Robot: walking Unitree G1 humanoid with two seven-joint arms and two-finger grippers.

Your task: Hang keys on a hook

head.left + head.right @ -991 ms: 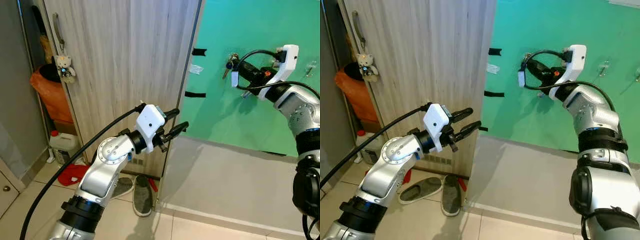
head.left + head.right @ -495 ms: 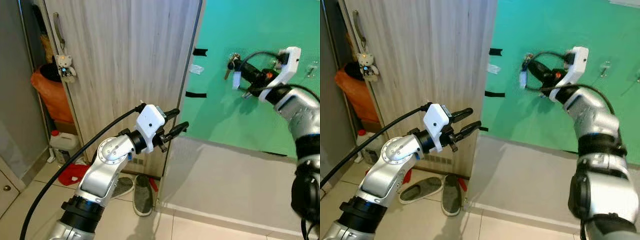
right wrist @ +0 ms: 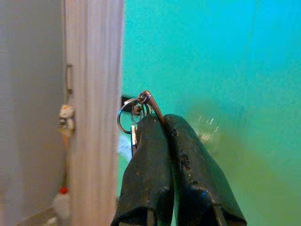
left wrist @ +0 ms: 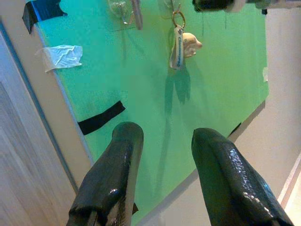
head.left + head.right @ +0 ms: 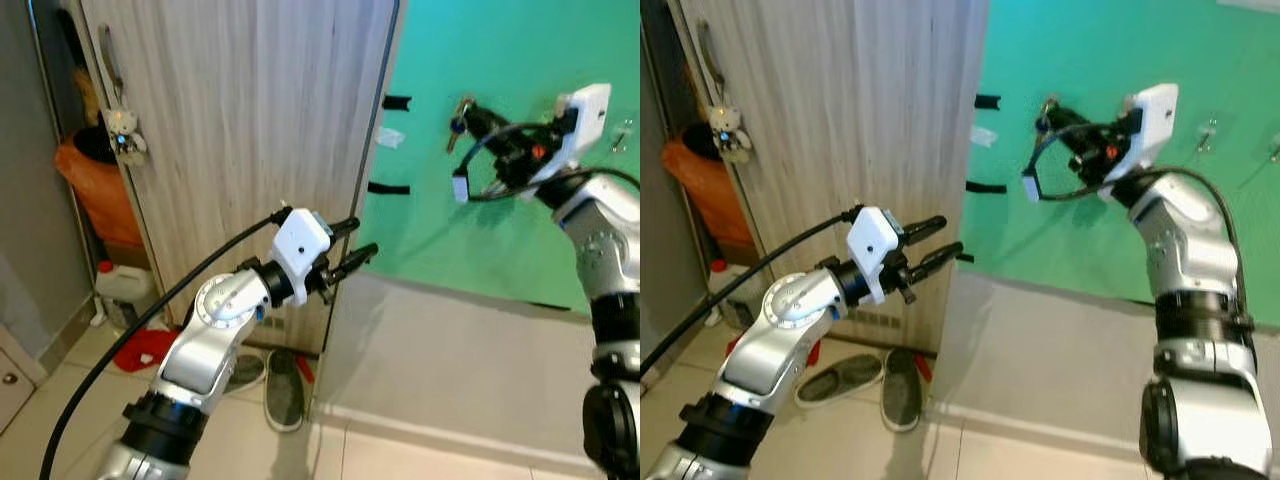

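My right gripper [image 5: 477,114] is raised against the green wall board [image 5: 450,250], shut on a bunch of keys [image 5: 458,120]. A white cable plug dangles below them on a dark loop. In the right wrist view the metal key ring [image 3: 141,100] sticks out from between the pressed fingertips, with a blurred clear hook [image 3: 207,125] on the board just behind. More clear hooks [image 5: 1210,135] sit further right on the board. My left gripper [image 5: 350,255] is held open at chest height beside the wooden door, holding nothing.
A tall wood-grain door [image 5: 250,120] stands left of the board, a small teddy charm [image 5: 122,140] hanging by its handle. Shoes [image 5: 285,385], a white jug [image 5: 122,285] and an orange bag [image 5: 95,185] lie at its foot. Another keychain [image 4: 181,42] hangs on a hook.
The right gripper has lifted and turned with the keys, and the white cable plug has swung down and to the left. The left arm has stayed put.
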